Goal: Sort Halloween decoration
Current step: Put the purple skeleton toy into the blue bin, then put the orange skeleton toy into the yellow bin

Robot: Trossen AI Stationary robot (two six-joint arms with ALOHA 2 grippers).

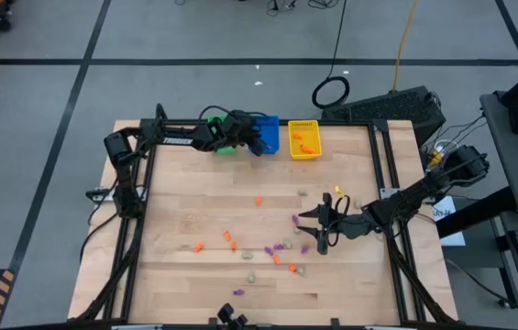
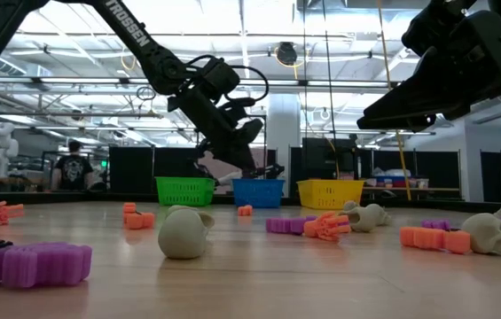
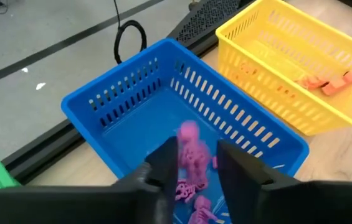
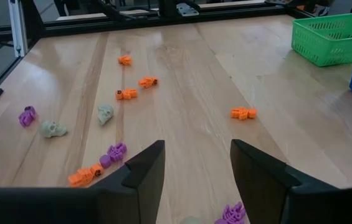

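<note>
My left gripper (image 3: 195, 163) hangs over the blue bin (image 3: 132, 93) at the table's far edge, fingers apart. A purple trinket (image 3: 192, 149) shows in the gap between them, above more purple trinkets (image 3: 195, 210) on the bin's floor. Orange trinkets (image 3: 328, 84) lie in the yellow bin (image 1: 304, 139). Orange, purple and pale trinkets (image 1: 272, 249) are scattered over the middle of the wooden table. My right gripper (image 1: 318, 225) hovers open over the table's right half, with nothing between its fingers (image 4: 144, 174). My left gripper slants down into the blue bin from the near side. The purple trinket (image 3: 192, 149) sits in the gap between the fingers, its upper part blurred. I cannot tell whether either finger touches it.
The green bin (image 2: 185, 190) stands left of the blue one, partly under my left arm. A pale skull (image 2: 184, 233) and purple pieces (image 2: 33, 264) lie near the table's front edge. Bare wood stretches across the table's far left part (image 1: 176, 211).
</note>
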